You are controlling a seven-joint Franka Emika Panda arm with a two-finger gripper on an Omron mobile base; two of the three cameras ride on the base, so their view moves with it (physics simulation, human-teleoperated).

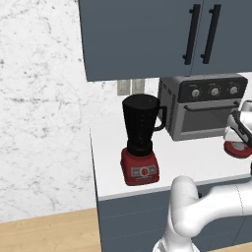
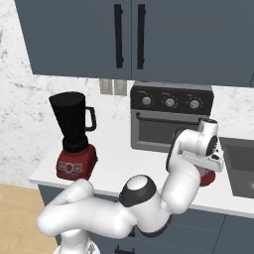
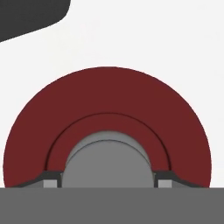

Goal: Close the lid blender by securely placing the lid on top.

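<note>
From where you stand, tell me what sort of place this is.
A simulated home kitchen, most likely: a white counter carries a blender and a grey toaster oven, dark cabinets hang above, and a sink sits at the right.

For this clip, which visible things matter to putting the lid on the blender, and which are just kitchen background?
Part of the job:
- blender, jar top open
- lid, red disc with grey centre cap
- gripper, fingers either side of the cap

Background:
- toaster oven
- wall cabinets
- sink
- counter
</note>
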